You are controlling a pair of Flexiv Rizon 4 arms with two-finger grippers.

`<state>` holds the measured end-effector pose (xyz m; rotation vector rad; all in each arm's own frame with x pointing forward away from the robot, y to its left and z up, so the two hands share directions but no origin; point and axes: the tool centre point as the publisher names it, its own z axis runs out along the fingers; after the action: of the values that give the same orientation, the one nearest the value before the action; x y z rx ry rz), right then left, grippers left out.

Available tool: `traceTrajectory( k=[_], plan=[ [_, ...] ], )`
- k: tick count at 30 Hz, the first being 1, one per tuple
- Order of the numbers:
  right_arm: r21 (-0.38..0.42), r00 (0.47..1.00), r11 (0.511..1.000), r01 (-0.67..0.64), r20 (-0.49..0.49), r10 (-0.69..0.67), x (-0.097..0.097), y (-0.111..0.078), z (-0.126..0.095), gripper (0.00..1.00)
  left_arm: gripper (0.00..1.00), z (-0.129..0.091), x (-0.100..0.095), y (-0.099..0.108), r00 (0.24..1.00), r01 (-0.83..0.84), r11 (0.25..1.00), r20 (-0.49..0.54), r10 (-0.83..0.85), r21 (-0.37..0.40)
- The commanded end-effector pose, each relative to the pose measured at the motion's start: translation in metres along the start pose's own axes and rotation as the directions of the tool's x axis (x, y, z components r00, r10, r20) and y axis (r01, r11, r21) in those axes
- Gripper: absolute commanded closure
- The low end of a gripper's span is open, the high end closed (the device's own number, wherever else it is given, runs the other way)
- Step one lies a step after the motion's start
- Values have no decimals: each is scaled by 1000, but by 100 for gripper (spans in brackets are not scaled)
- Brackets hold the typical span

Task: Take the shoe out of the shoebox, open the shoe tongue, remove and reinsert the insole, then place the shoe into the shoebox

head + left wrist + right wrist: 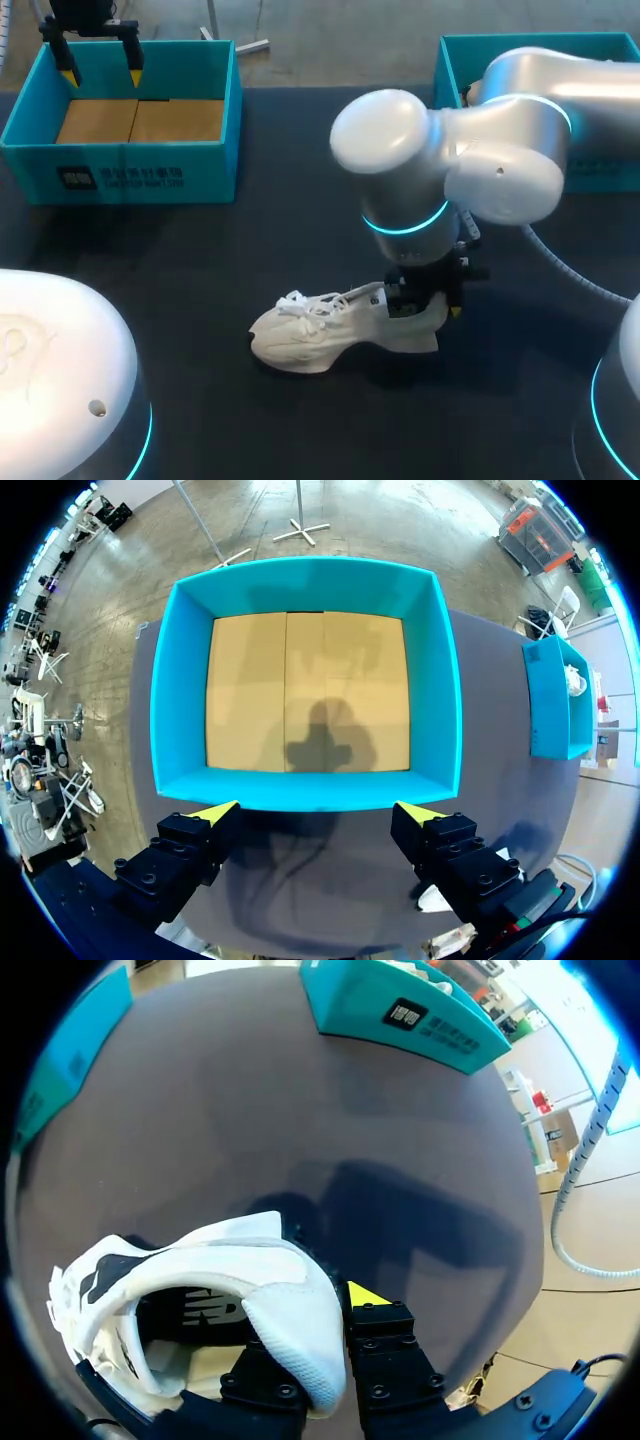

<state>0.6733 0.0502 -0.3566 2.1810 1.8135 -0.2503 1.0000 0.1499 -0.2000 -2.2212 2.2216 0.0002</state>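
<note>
A white lace-up shoe (330,335) lies on its sole on the dark table, toe to the left. My right gripper (432,305) is shut on its heel. In the right wrist view one finger is inside the shoe (230,1270) and the yellow-tipped finger (366,1295) is outside the heel collar. The teal shoebox (130,165) stands at the far left with only its cardboard floor showing. My left gripper (100,65) hangs open above its far edge. In the left wrist view the gripper (318,815) holds nothing, and the shoebox (180,700) lies ahead of it.
A second teal box (480,50) stands at the far right, partly behind my right arm; it also shows as the teal box (550,700) and teal box (400,1005) in the wrist views. Dark tabletop (280,240) lies between shoe and shoebox.
</note>
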Motion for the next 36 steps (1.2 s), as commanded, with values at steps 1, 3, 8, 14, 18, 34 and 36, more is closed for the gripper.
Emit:
traceTrajectory(
  k=[1, 3, 8, 14, 18, 34, 36],
  plan=[
    [-12, 1000, 1000, -2, 23, 2, 10, -5, 1, 100, 0, 0, 0, 0, 1000, 0, 1000, 0, 0, 0],
    [-17, 1000, 1000, 8, 18, -8, 10, -5, 1, 100, 0, 0, 0, 0, 1000, 0, 1000, 0, 0, 0],
    [-11, 1000, 1000, 21, 19, -21, 10, -4, 4, 100, 0, 0, 0, 0, 1000, 0, 1000, 0, 0, 0],
    [-6, 1000, 1000, 12, 22, -12, 4, -1, 6, 100, 0, 0, 0, 0, 1000, 0, 1000, 0, 0, 0],
    [-11, 1000, 1000, 9, 28, -9, 1, 1, 6, 100, 0, 0, 0, 0, 1000, 0, 1000, 0, 0, 0],
    [11, 1000, 1000, 12, -26, -12, 0, -3, 21, 100, 0, 0, 0, 0, 1000, 0, 1000, 0, 0, 0],
    [9, 999, 1000, 13, -29, -13, -1, -2, 21, 100, 0, 0, 0, 0, 1000, 0, 1000, 0, 0, 0]
  ],
)
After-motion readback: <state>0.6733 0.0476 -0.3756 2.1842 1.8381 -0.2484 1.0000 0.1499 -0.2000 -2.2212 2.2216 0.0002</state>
